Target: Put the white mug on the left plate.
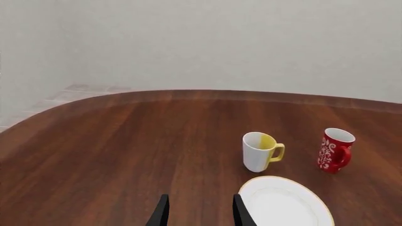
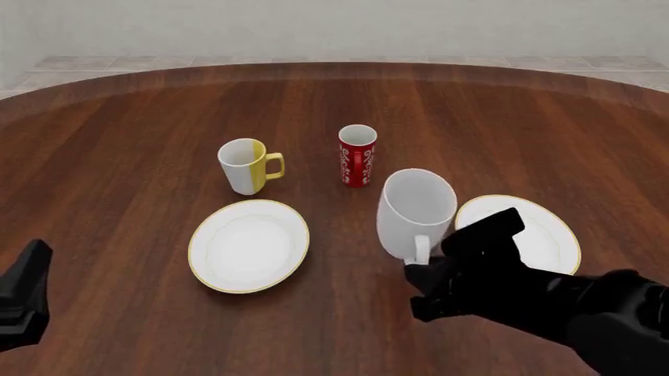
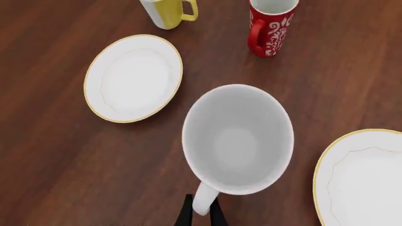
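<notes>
The white mug point(image 2: 416, 210) hangs upright and slightly tilted between the two plates, seemingly raised off the wood. My right gripper point(image 2: 421, 268) is shut on its handle, and the right wrist view looks down into the mug point(image 3: 237, 141) with the fingers point(image 3: 186, 215) pinching the handle. The left plate point(image 2: 249, 244) lies bare to the mug's left; it also shows in the right wrist view point(image 3: 133, 77) and the left wrist view point(image 1: 285, 203). My left gripper point(image 1: 197, 213) is open and empty, low at the near left point(image 2: 30, 290), apart from the plate.
A white-and-yellow mug point(image 2: 246, 166) stands behind the left plate and a red patterned mug point(image 2: 356, 155) to its right. The right plate point(image 2: 544, 229) lies partly behind my right arm. The table's curved far edge point(image 2: 334, 66) runs at the back.
</notes>
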You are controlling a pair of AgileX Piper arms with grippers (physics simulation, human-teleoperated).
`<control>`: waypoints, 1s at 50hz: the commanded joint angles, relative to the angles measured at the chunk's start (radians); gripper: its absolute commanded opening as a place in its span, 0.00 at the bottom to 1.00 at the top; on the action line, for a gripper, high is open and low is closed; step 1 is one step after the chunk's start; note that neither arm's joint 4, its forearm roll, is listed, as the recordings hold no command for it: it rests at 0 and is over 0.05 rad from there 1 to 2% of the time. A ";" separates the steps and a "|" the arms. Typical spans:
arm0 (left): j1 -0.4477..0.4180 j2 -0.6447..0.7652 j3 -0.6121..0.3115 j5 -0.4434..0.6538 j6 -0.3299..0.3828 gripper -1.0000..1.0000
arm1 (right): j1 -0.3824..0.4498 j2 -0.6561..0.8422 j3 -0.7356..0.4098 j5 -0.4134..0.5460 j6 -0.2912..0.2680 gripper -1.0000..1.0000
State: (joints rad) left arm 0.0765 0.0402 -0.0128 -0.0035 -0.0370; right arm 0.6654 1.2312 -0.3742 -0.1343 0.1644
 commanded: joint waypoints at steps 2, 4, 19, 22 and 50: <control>0.007 -0.024 -0.009 0.030 0.004 1.00 | 0.021 -0.030 -0.028 0.034 -0.001 0.00; 0.008 -0.006 -0.006 0.011 0.003 1.00 | 0.022 -0.033 -0.029 0.035 -0.002 0.00; 0.001 -0.020 -0.009 0.018 -0.008 1.00 | 0.106 0.018 -0.113 0.050 -0.006 0.00; 0.001 -0.011 -0.007 0.008 -0.009 1.00 | 0.125 0.016 -0.135 0.064 -0.005 0.00; 0.012 -0.010 -0.006 0.007 -0.006 1.00 | 0.248 0.104 -0.328 0.140 -0.058 0.00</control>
State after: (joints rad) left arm 0.0844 0.0431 -0.0155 -0.0121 -0.0439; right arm 0.8723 1.2906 -0.6339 -0.0100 0.1182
